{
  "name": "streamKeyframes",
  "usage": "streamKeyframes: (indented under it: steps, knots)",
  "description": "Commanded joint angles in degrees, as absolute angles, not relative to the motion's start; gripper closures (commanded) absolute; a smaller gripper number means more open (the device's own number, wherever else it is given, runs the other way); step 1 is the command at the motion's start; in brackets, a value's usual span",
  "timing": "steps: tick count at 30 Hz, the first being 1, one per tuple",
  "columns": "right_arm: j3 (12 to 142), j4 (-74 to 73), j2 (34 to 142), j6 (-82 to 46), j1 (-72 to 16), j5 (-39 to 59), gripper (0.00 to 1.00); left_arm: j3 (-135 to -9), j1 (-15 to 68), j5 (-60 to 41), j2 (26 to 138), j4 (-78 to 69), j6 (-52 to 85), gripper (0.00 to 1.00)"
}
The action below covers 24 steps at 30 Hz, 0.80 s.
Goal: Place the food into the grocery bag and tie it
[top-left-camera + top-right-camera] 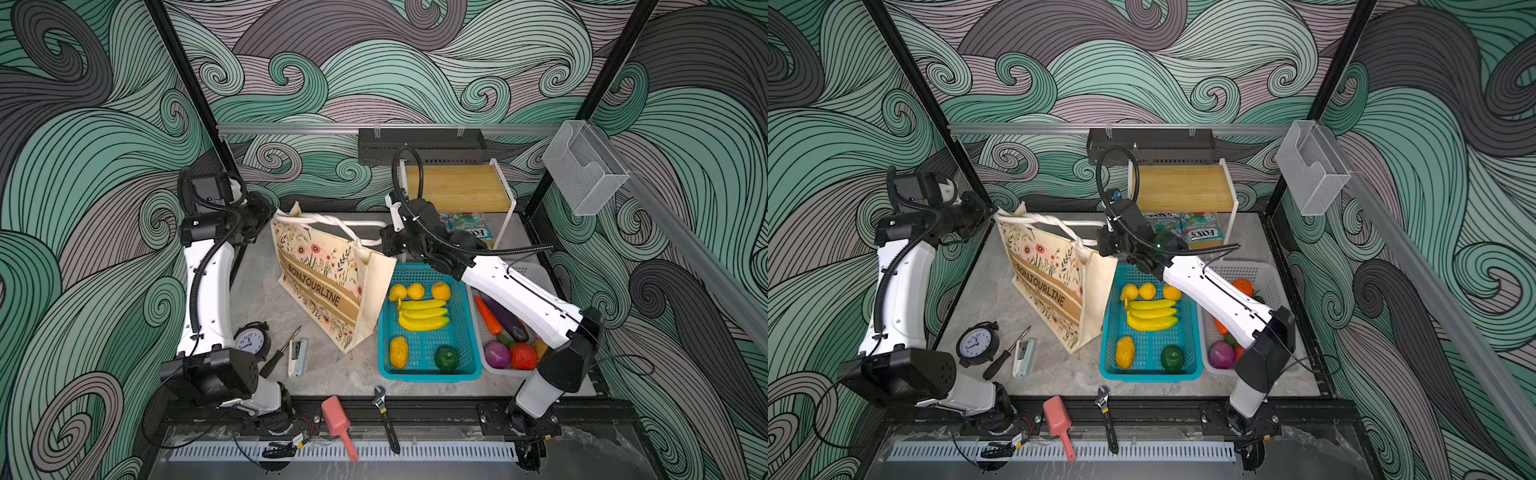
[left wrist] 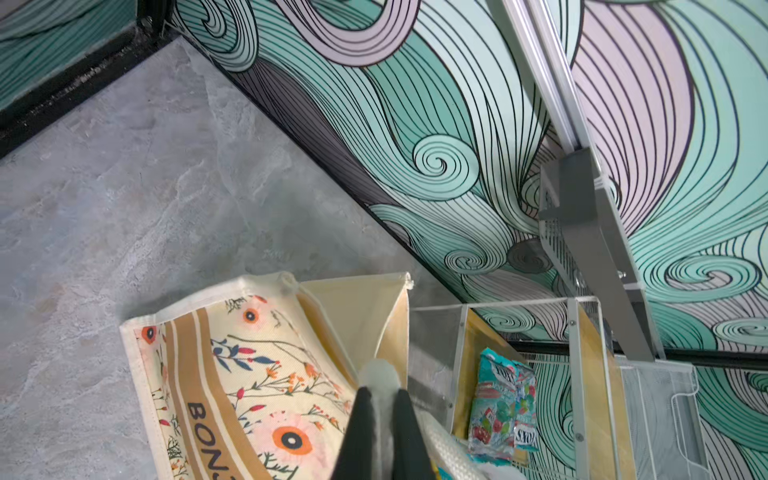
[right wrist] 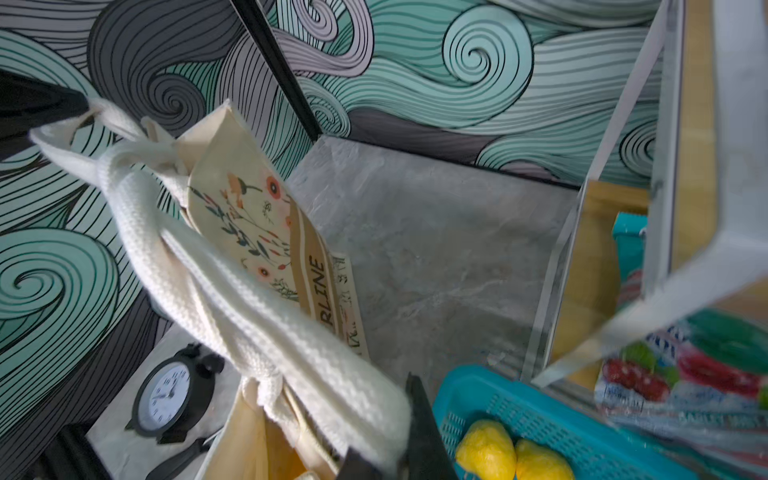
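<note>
The grocery bag (image 1: 324, 286) stands upright mid-table, next to the teal basket (image 1: 469, 332). Its white rope handles (image 1: 328, 222) are crossed into a twist and stretched taut above its mouth. My left gripper (image 1: 274, 216) is shut on one handle end at the bag's left top corner; in the right wrist view the left gripper (image 3: 79, 108) pinches the rope. My right gripper (image 1: 384, 241) is shut on the other handle end (image 3: 332, 386). Food lies in the teal basket: a yellow pear (image 1: 397, 292), a yellow round fruit (image 1: 415, 291), an orange (image 1: 441, 290), a ribbed orange fruit (image 1: 398, 352). FOX'S packets (image 1: 1187, 228) lie under the shelf.
A wooden shelf (image 1: 457, 187) stands at the back right. A white basket (image 1: 1246, 270) of vegetables sits under my right arm. Bananas (image 1: 424, 316) and a green fruit (image 1: 446, 358) share the teal basket. A clock (image 1: 249, 340), screwdriver (image 1: 278, 353) and stapler (image 1: 298, 357) lie front left.
</note>
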<state>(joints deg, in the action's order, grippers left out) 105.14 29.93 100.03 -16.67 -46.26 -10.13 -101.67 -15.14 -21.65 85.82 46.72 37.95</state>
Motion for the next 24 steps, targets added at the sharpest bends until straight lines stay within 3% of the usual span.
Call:
streamKeyframes:
  steps: [1, 8, 18, 24]
  knots:
    - [112.0, 35.27, 102.69, -11.16, -42.63, -22.94, 1.0, -105.95, -21.51, -11.98, 85.44, 38.76, 37.7, 1.0]
    - [126.29, 35.72, 116.28, -6.26, -42.45, -19.28, 1.0, -94.93, -22.0, -11.43, 81.89, 32.3, 42.91, 1.0]
    - [139.23, 42.76, 127.21, -4.46, -40.78, -31.63, 1.0, -95.03, -24.55, -1.05, 78.13, 36.63, 43.68, 1.0]
    - [141.76, 43.05, 129.45, -2.58, -39.11, -33.13, 1.0, -94.2, -25.88, -3.24, 77.46, 35.92, 44.5, 1.0]
